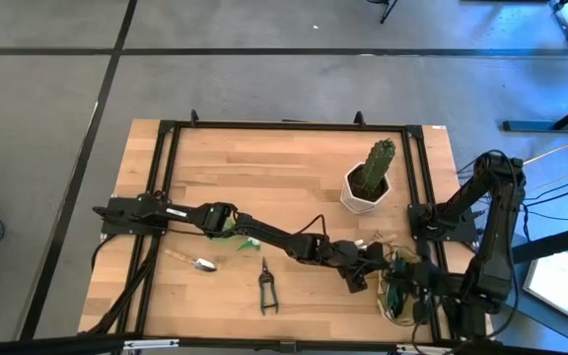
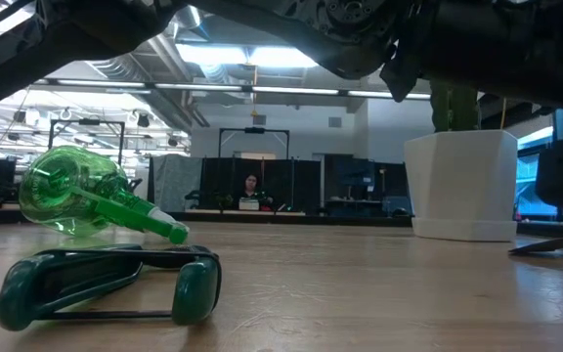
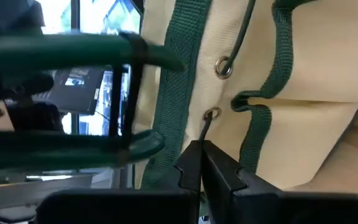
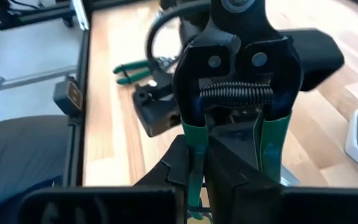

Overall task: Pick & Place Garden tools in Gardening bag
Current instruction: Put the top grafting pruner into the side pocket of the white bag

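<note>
The khaki gardening bag (image 1: 394,301) with green trim stands at the table's near right corner and fills the left wrist view (image 3: 316,62). My left gripper (image 3: 201,168) reaches across the table to its side (image 1: 358,278), shut. My right gripper (image 4: 201,165) is over the bag, shut on black pruning shears (image 4: 235,68) with green handles. Another pair of shears (image 1: 264,286) lies flat near the front edge. A trowel (image 1: 197,262) lies left of them. The green spray bottle (image 2: 76,200) lies on its side under my left arm. My left gripper pinches a thin dark cord (image 3: 205,130) that comes out of an eyelet in the bag's wall, held between the two fingertips. The fingers come nearly level from the table's left side. The bag stands on the table. My right gripper pinches one green handle (image 4: 194,140) of the shears between its two fingers; the other handle (image 4: 272,137) lies outside them. The fingers run along the handle. The shears are lifted clear, with the black head and spring pointing away from the wrist.
A cactus in a white pot (image 1: 368,182) stands at the far right of the table. Green shear handles joined by a black clasp (image 3: 123,93) show beside the bag. A black frame (image 1: 166,197) runs around the tabletop. Bare wood lies at the far left.
</note>
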Action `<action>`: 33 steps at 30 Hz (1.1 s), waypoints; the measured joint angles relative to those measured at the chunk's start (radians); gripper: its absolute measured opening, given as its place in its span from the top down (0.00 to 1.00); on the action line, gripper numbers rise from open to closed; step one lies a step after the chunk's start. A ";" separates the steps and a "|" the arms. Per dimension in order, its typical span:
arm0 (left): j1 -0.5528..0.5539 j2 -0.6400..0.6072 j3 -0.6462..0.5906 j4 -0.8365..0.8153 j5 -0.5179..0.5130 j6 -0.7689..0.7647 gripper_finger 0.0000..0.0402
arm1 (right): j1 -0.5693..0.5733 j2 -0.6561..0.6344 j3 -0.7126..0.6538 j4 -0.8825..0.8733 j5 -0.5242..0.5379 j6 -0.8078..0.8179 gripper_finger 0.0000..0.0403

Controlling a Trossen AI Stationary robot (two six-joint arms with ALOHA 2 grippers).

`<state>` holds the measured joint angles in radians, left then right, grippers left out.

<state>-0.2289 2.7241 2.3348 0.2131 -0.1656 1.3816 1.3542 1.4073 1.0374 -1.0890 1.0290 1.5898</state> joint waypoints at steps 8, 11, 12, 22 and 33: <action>-0.011 -0.010 0.000 -0.031 0.011 -0.072 1.00 | 0.064 0.007 -0.008 0.005 0.067 0.021 0.93; -0.012 -0.012 0.000 -0.036 0.004 -0.071 1.00 | 0.075 0.006 -0.047 0.031 0.090 0.023 0.93; -0.012 -0.013 0.000 -0.038 0.001 -0.071 1.00 | 0.077 0.006 -0.063 0.040 0.091 0.031 0.93; -0.011 -0.014 0.000 -0.108 0.004 -0.136 1.00 | 0.085 0.004 -0.154 0.107 0.067 0.075 0.93; -0.018 -0.014 0.000 -0.108 -0.021 -0.090 1.00 | 0.087 -0.005 -0.155 0.113 0.033 0.045 0.93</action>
<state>-0.2472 2.7102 2.3346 0.1055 -0.1869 1.2911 1.4410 1.4024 0.8825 -0.9757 1.0619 1.6346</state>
